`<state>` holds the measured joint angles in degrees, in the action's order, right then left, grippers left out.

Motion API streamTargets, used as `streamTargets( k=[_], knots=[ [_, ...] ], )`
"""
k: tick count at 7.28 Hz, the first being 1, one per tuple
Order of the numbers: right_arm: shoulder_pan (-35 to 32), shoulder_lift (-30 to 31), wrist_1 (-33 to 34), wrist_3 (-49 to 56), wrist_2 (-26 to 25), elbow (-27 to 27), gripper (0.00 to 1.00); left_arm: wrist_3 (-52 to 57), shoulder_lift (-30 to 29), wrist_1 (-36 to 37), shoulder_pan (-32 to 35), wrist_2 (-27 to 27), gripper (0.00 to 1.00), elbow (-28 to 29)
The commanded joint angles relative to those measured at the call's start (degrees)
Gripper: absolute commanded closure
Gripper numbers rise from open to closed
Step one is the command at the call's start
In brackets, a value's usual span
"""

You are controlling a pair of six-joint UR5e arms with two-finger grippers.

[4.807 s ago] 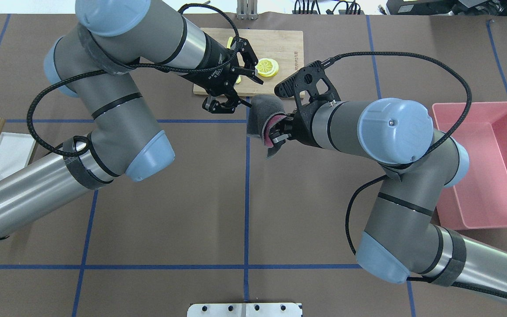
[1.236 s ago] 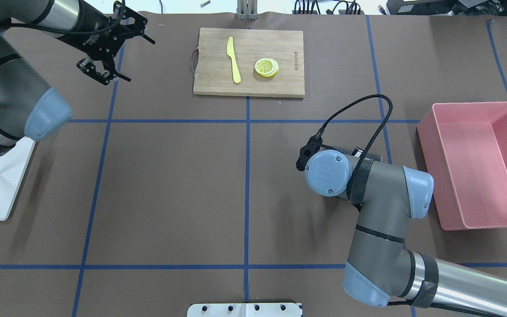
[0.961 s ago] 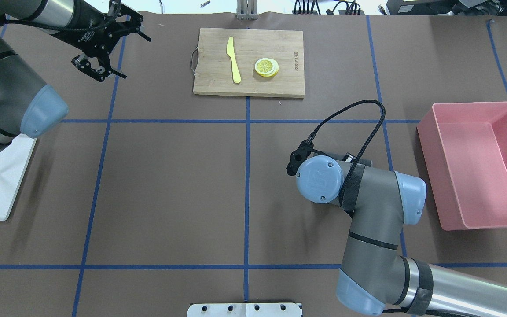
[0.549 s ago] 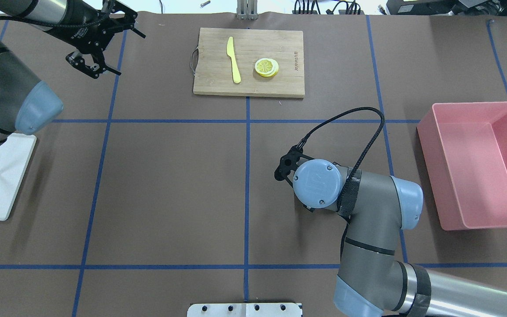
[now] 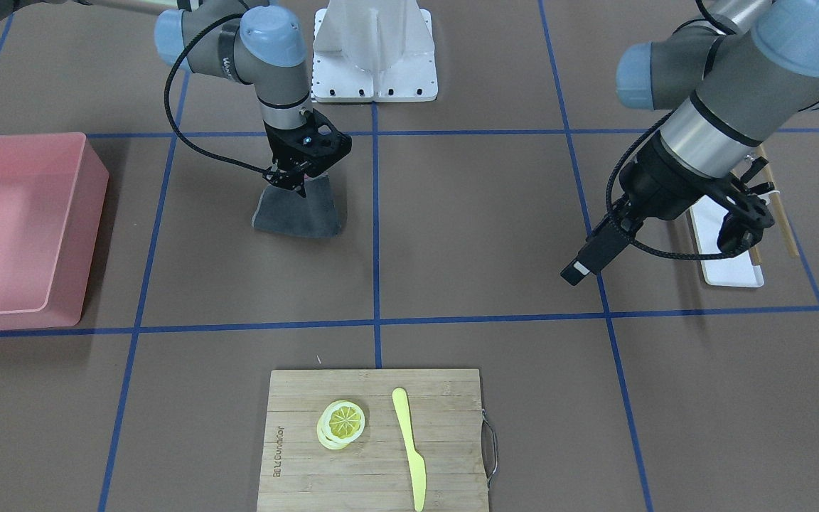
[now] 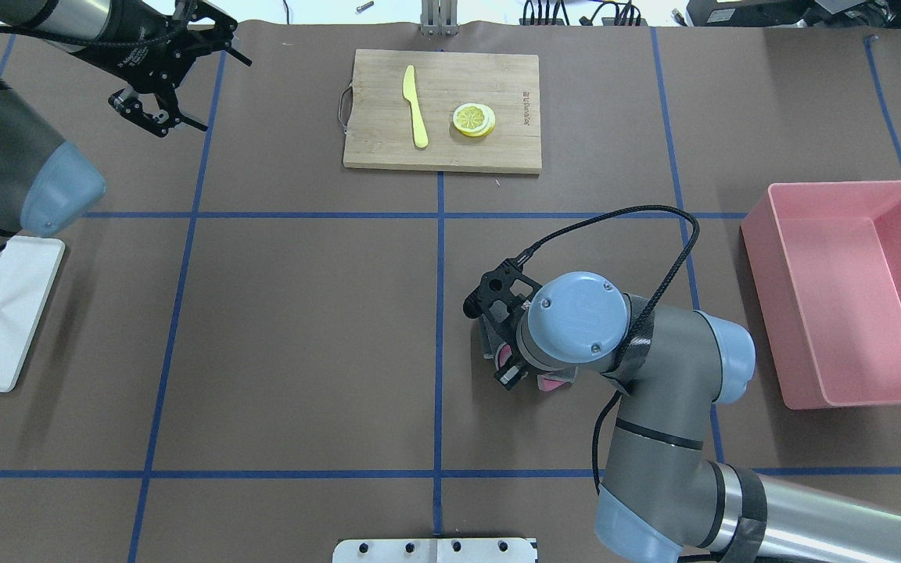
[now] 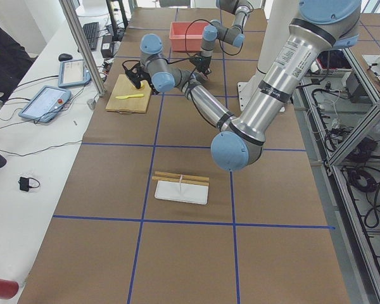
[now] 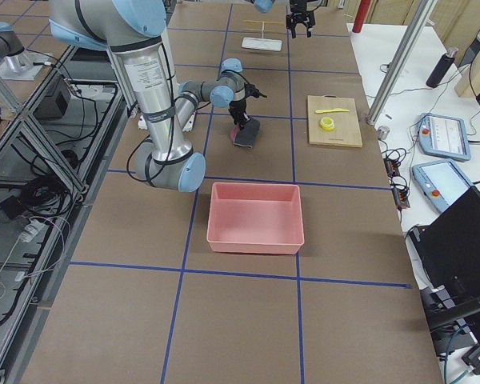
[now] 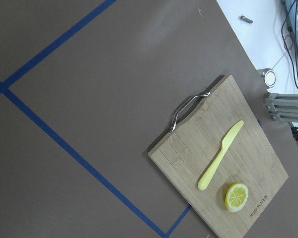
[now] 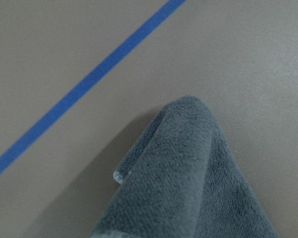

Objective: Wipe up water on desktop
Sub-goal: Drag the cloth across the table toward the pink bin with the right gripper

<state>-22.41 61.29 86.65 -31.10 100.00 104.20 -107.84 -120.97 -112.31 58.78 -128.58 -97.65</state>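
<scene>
The brown desktop [image 6: 302, 328] with blue tape lines fills the views; I see no water on it. My right gripper [image 5: 288, 181] points straight down and is shut on a grey cloth [image 5: 299, 213], whose lower part lies spread on the desktop just right of the centre tape line. From overhead the wrist hides most of it; the gripper [image 6: 509, 367] and a pink-lined bit of cloth [image 6: 551, 383] peek out. The right wrist view shows a cloth fold [image 10: 188, 183] on the surface. My left gripper [image 6: 225, 95] is open and empty above the far left of the desktop.
A bamboo cutting board [image 6: 443, 109] with a yellow knife [image 6: 415, 105] and a lemon slice [image 6: 474, 120] lies at the far centre. A pink bin [image 6: 849, 293] stands at the right. A white tray [image 6: 1, 313] lies at the left edge.
My right arm has dragged the cloth leftward and nearer the robot over the last second. My left gripper, beside the cloth 4.8 s ago, has drawn away to the far left.
</scene>
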Motion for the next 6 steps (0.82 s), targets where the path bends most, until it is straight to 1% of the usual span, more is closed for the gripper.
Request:
streamTargets(
  k=[1, 2, 3, 4, 5, 6],
  knots=[
    [-3.76, -0.38, -3.86, -5.35, 8.07, 3.18, 1.0, 0.17, 0.3, -0.02, 0.02, 0.0, 0.02, 0.0],
    [-6.83, -0.38, -4.12, -6.76, 12.63, 5.55, 1.0, 0.17, 0.3, -0.02, -0.07, 0.08, 0.02, 0.0],
    [-9.73, -0.47, -5.78, -7.91, 17.63, 6.36, 1.0, 0.17, 0.3, -0.11, -0.07, 0.08, 0.02, 0.0],
    [-10.71, -0.38, -9.45, -11.66, 19.86, 6.1, 1.0, 0.17, 0.39, -0.11, -0.07, 0.17, 0.02, 0.09],
    [-10.72, 0.31, -11.4, -12.05, 19.88, 4.88, 1.0, 0.17, 0.39, -0.11, -0.07, 0.17, 0.02, 0.09],
    [-10.64, 1.1, -14.99, -12.05, 19.97, 2.52, 1.0, 0.17, 0.39, -0.11, -0.16, 0.17, 0.02, 0.09]
  ],
)
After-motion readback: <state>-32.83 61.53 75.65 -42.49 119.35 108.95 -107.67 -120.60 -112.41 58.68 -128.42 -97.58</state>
